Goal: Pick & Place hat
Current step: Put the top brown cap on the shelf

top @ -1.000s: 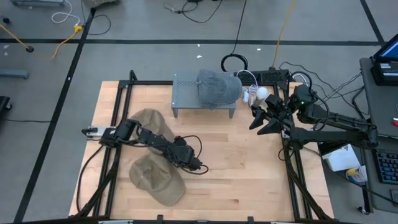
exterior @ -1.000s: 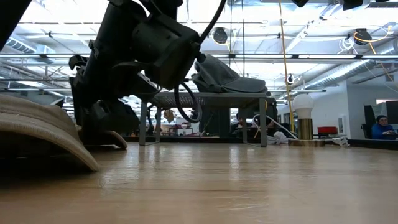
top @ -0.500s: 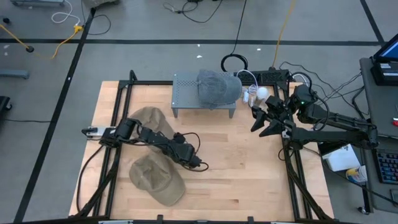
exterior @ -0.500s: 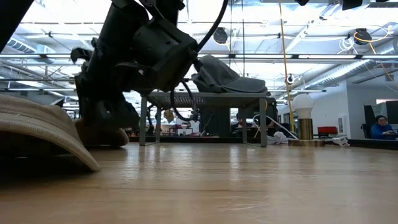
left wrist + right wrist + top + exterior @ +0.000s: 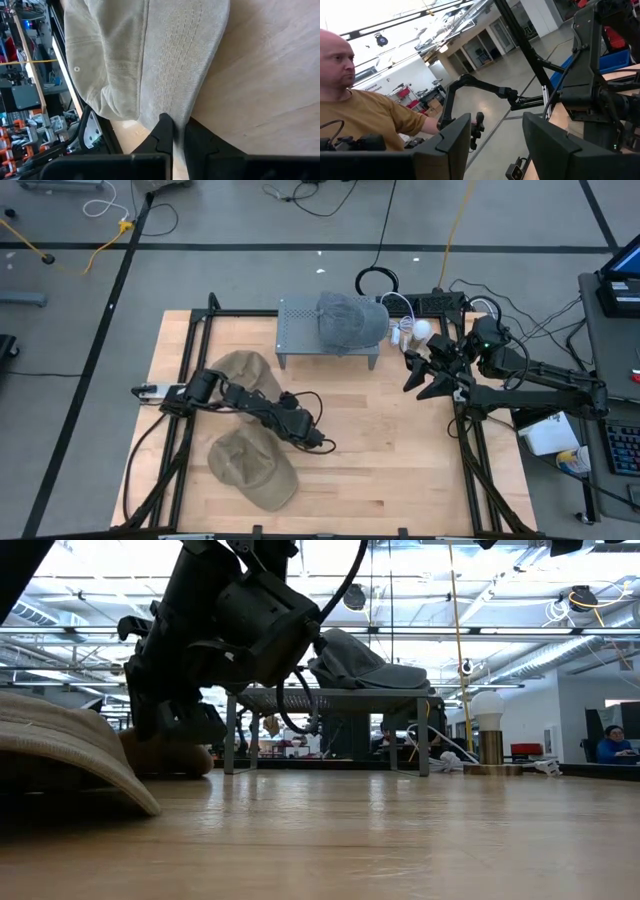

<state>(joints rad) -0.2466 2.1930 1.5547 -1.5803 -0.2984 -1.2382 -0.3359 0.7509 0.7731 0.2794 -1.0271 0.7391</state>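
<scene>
Down near the front-left part of the table (image 5: 400,440), the left gripper (image 5: 268,423) is lying low over the wood with its fingers (image 5: 162,131) pinched together on the brim edge of the farther tan hat (image 5: 250,468). In the left wrist view that brim is sitting right between the two dark tips, with the hat's crown spreading away ahead of the gripper. Seen from above, this hat is stretching its long axis diagonally, crown toward the back-left corner and the gripped edge pointing toward the table's middle. A second tan hat (image 5: 240,370) is lying just in front of the gripper and the left arm, close to the first; I cannot tell whether the two are touching. Farther beyond the gripper, toward the back edge, a grey perforated stand (image 5: 300,328) is carrying a grey hat (image 5: 350,320) on its top, its brim pointing toward the right arm's side. Between the left gripper and that stand, and out to the gripper's right, bare wood is lying open. The right gripper (image 5: 420,370) is hanging off near the right rim, well apart from all the hats, its fingers (image 5: 450,145) standing apart on nothing. A person (image 5: 355,115) is showing beyond it in the room.
</scene>
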